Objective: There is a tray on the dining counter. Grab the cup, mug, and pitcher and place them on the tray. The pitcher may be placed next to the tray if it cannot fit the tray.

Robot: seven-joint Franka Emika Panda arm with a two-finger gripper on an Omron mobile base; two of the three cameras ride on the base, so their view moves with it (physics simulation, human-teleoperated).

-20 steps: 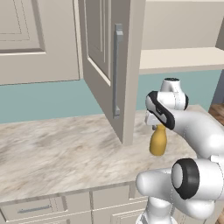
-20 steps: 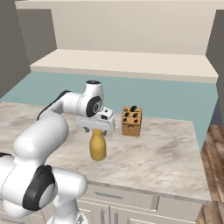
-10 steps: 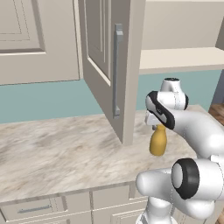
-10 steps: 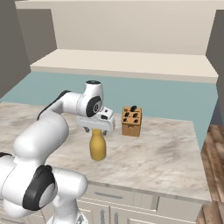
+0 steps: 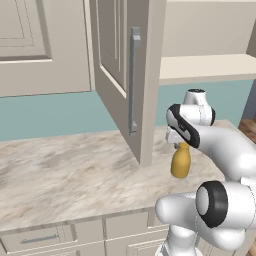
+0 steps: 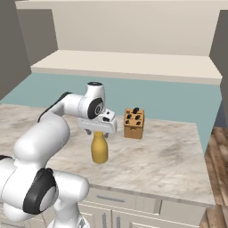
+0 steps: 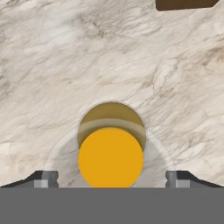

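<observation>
The mustard-yellow pitcher (image 5: 180, 162) (image 6: 99, 150) stands upright on the marbled wall counter (image 5: 65, 175). My gripper (image 5: 179, 144) (image 6: 99, 131) (image 7: 111, 177) hangs straight over it, pointing down and open. One finger stands on each side of the narrow neck without touching it. In the hand view the pitcher's round top (image 7: 111, 153) sits centred between the two fingertips (image 7: 43, 177). The tray, cup, mug and dining counter are out of view.
A brown wooden knife block (image 6: 134, 124) (image 7: 186, 3) stands just right of the pitcher, toward the wall. An open cabinet door (image 5: 125, 75) hangs over the counter to the pitcher's left. A shelf (image 6: 124, 64) runs along the wall above.
</observation>
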